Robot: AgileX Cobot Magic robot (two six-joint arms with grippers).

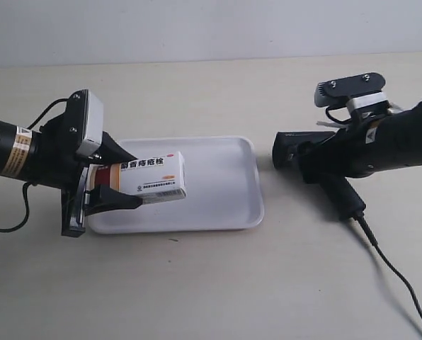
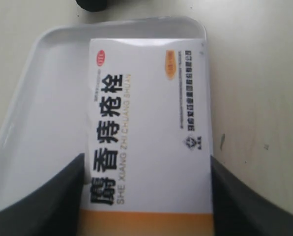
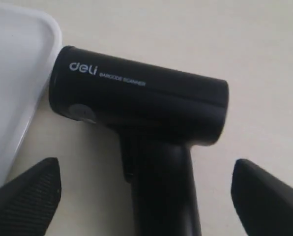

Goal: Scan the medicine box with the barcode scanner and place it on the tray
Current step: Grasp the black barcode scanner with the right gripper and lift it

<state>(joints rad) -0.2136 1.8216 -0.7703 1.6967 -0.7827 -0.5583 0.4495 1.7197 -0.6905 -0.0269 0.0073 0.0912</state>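
The medicine box [image 1: 153,177], white with black Chinese lettering and an orange stripe, is held over the near-left part of the white tray [image 1: 225,205]. My left gripper [image 1: 129,180] is shut on it, one dark finger on each long side. In the left wrist view the box [image 2: 149,123] fills the space between the fingers [image 2: 38,201], with the tray [image 2: 48,98] beneath. The black barcode scanner [image 1: 290,150] lies on the table just right of the tray. My right gripper [image 3: 146,191] stands open over the scanner [image 3: 141,98], its fingers well clear of the handle on both sides.
The scanner's black cable [image 1: 395,276] trails from the handle toward the front right of the beige table. The tray's rim [image 3: 23,98] lies close to the scanner's head. A pale wall runs along the table's back.
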